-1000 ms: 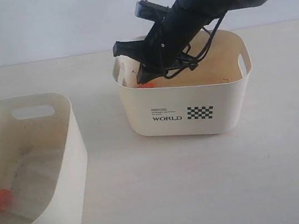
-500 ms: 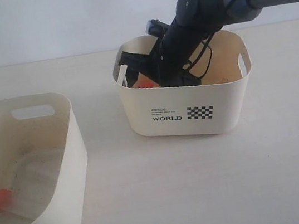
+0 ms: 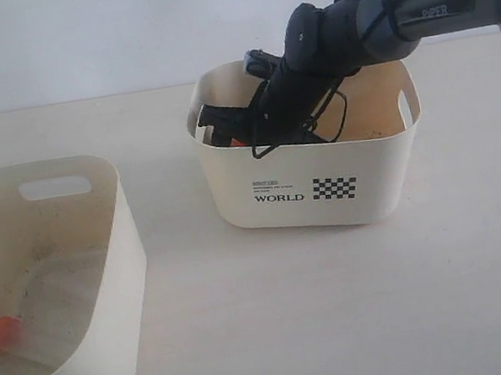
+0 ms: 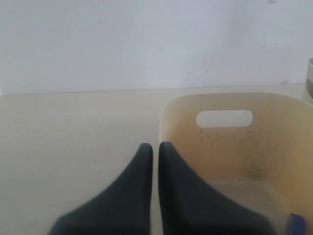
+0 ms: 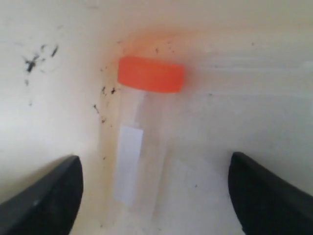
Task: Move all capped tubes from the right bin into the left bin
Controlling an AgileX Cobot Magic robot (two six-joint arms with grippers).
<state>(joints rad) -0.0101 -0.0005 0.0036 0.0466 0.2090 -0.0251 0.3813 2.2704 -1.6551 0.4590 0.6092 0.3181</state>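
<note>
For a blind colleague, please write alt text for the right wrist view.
A clear capped tube with an orange cap lies on the scuffed cream floor of the right bin, between two wide-open black fingers and touching neither.

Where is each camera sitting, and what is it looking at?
Exterior: off the arms, looks down at left bin and right bin; right arm shows, reaching in.
Left wrist: on the left arm, faces the left bin's handle wall; shut left end effector shows.
Right wrist: on the right arm, faces a tube on the right bin's floor; open right end effector shows.
Shared: exterior and left wrist both show the left bin.
</note>
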